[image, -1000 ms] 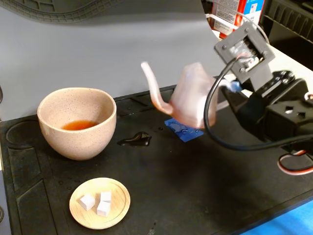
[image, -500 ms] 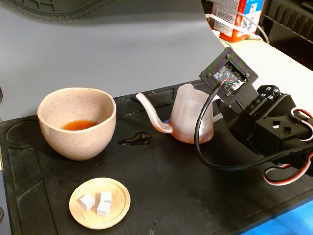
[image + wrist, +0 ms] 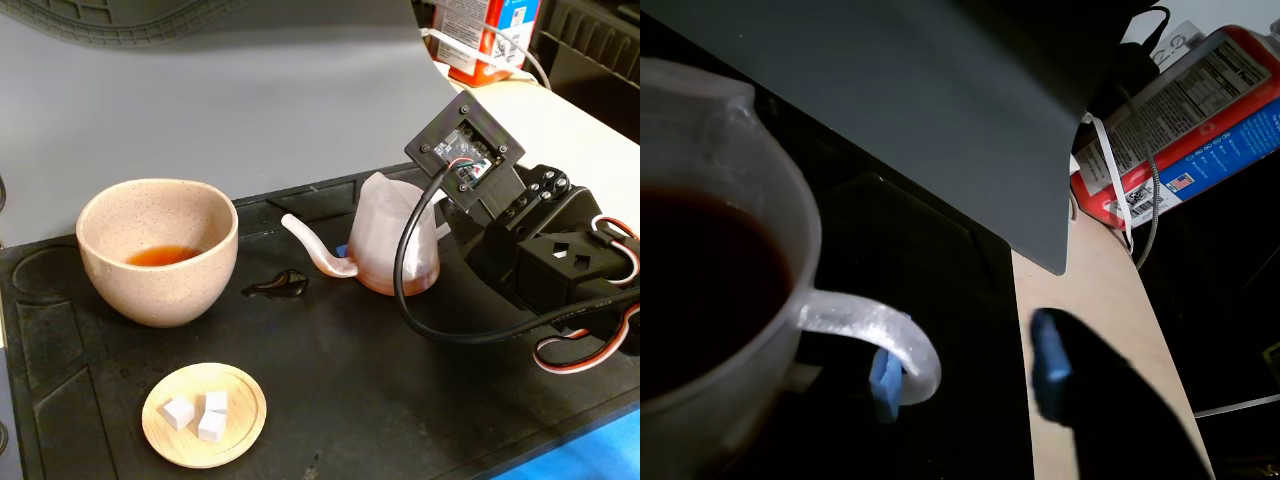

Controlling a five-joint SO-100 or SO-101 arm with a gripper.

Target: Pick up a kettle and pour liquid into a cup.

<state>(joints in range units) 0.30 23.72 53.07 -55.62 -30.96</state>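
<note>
The translucent pinkish kettle stands upright on the black mat, its thin spout pointing left toward the cup. The speckled beige cup holds a little reddish liquid. A dark glossy spill lies between cup and kettle. In the wrist view the kettle is full of dark liquid. My gripper is open around the loop handle: one blue pad is inside the loop, the other is apart to the right. In the fixed view the fingers are mostly hidden behind the wrist camera's housing.
A small wooden dish with three white cubes sits at the front. A grey backdrop board stands behind the mat. A red and blue carton stands on the light table at the back right, and it shows in the wrist view.
</note>
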